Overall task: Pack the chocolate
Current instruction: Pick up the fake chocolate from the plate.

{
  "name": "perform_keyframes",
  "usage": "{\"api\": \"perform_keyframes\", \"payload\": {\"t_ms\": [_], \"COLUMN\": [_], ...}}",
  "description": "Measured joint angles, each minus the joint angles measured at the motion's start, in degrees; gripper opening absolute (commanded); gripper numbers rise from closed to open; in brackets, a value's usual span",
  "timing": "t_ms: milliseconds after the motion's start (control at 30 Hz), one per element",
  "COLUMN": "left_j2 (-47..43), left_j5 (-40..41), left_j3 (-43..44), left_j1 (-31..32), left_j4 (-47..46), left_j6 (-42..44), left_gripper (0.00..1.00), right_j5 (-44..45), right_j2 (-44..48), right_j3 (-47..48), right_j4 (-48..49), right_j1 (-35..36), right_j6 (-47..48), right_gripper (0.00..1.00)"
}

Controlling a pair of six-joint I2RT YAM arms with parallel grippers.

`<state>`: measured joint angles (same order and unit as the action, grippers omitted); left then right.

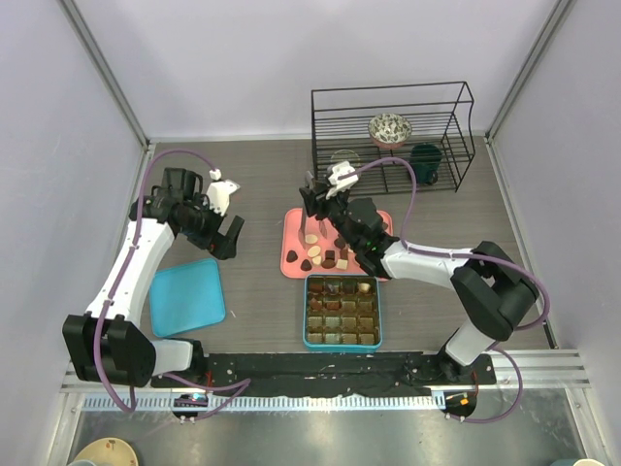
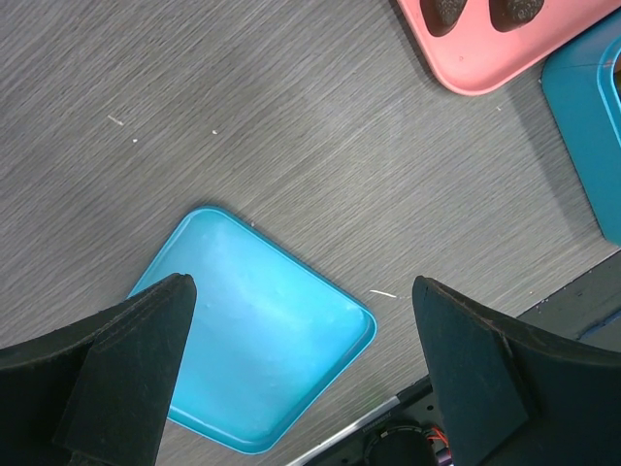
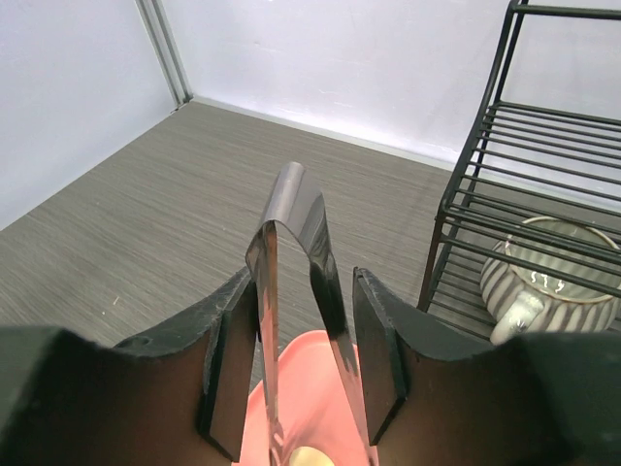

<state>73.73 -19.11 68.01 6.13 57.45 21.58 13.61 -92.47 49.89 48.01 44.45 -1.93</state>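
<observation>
Right fingers (image 3: 388, 369) grip metal tongs (image 3: 296, 243) over the pink tray (image 1: 290, 254), where the chocolate (image 1: 317, 254) lies (just beyond the teal box (image 1: 342, 345)); left fingers (image 2: 126, 369) gape wide, empty, above a teal lid (image 2: 252, 359) on the counter (image 2: 243, 126)

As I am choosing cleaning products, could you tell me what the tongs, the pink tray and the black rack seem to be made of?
The tongs: polished metal, probably steel, given mirror-like reflections. The pink tray: likely smooth plastic, with moulded rounded rim. The black rack: thin wire, seemingly painted metal.
</observation>
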Motion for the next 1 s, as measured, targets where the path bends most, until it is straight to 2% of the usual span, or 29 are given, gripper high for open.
{"api": "perform_keyframes", "payload": {"t_ms": [400,1000], "left_j2": [-1.9,-1.9], "left_j5": [0.7,0.7], "left_j3": [0.0,-0.2], "left_j1": [0.0,0.0], "left_j4": [0.2,0.2], "left_j6": [1.0,1.4], "left_gripper": [1.0,1.0], "right_j5": [-1.0,-2.8], "right_j2": [-1.0,0.5], "right_j3": [-1.2,-2.6], "right_j4": [2.5,0.9], "right_j1": [-0.4,-0.7], "right_j6": [-1.8,-2.3], "right_gripper": [0.38,0.33]}}
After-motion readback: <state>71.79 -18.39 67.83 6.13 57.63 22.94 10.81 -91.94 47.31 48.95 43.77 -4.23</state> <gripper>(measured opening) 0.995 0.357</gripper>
